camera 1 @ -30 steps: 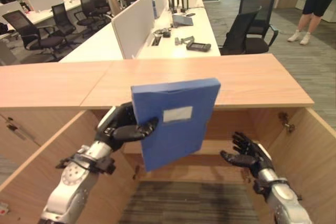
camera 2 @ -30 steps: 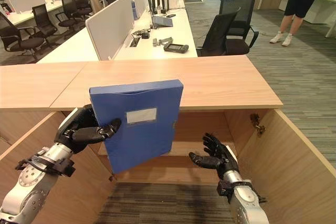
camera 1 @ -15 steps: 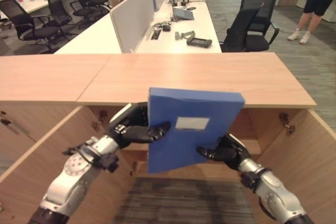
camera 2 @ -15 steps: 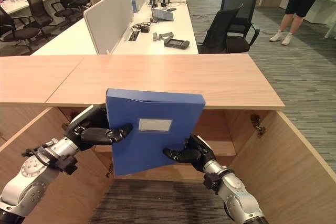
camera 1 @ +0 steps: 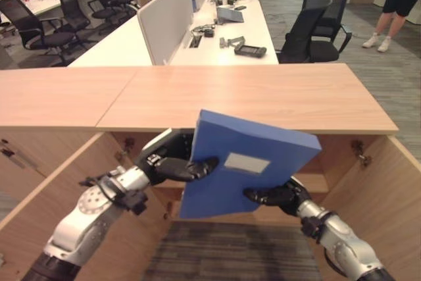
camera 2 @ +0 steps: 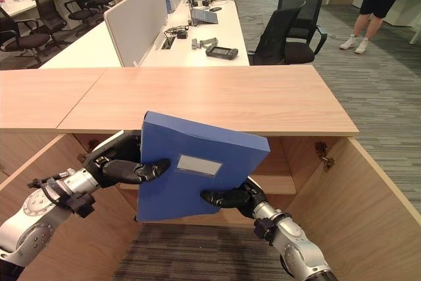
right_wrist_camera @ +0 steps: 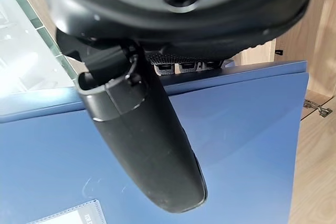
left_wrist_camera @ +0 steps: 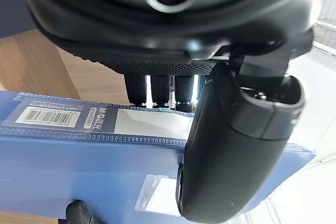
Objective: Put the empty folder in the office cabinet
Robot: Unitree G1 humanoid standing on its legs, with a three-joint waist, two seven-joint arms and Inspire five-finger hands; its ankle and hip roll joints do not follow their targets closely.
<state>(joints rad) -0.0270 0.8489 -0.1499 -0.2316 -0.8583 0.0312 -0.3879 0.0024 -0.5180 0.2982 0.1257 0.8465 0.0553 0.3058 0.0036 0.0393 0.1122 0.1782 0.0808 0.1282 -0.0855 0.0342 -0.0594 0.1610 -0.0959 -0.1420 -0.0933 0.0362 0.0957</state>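
Open cabinet [camera 2: 309, 182] gapes behind folder [camera 2: 191, 176]; doors [camera 2: 368, 208] flank the gap

Blue folder [camera 1: 243, 169] hides both hands' fingers and cabinet [camera 1: 342, 106] interior behind; person [camera 1: 395, 1] cut off at waist.

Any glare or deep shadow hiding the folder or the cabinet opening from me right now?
Left eye view: the folder is evenly lit; the cabinet is shaded inside, though its shelf edge still reads. Left wrist view: white glare past the left hand, folder label legible. Right wrist view: a washed-out bright patch beside the right hand, folder face clear.
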